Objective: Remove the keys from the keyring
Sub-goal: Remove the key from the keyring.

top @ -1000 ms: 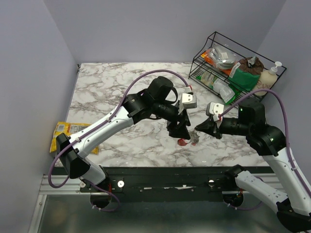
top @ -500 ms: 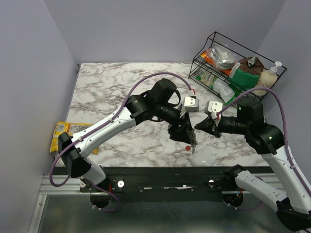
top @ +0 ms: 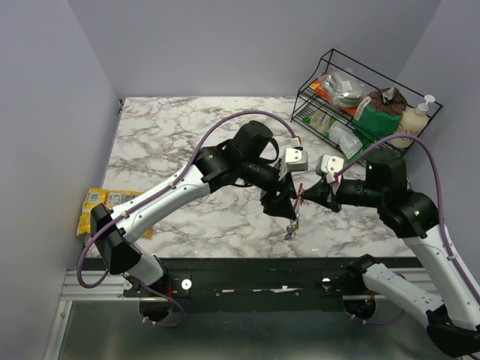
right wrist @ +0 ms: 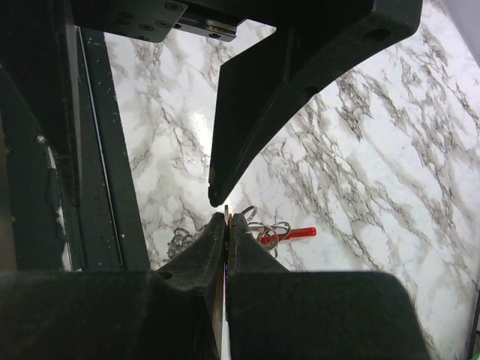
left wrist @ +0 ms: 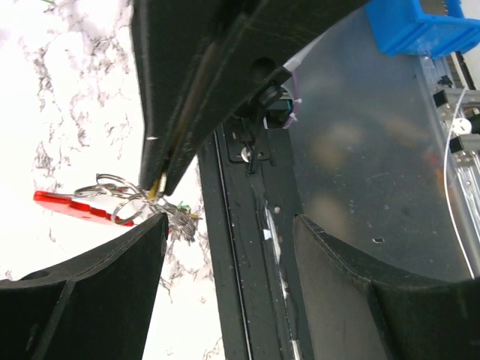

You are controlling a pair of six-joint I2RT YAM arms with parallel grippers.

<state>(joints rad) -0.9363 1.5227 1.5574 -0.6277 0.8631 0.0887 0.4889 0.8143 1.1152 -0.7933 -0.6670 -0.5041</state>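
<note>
The red and grey metal clip keyring [left wrist: 71,204] hangs over the near middle of the marble worktop [top: 172,135], with the small coloured-tag keys [top: 289,227] dangling beneath it. Right gripper [right wrist: 226,221]: jaws pinched tight on a thin part of the bunch, apparently a yellow key tag, though the view is poor. Left gripper [left wrist: 229,225]: jaws wide apart, holding nothing, just left of the bunch. No key lies loose, so I judge that none is off yet.

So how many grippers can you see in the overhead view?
2. The left gripper, open, is just left of the dangling keys. The right gripper, shut on the top of that bunch, faces it from the right. No others seem hidden.
</note>
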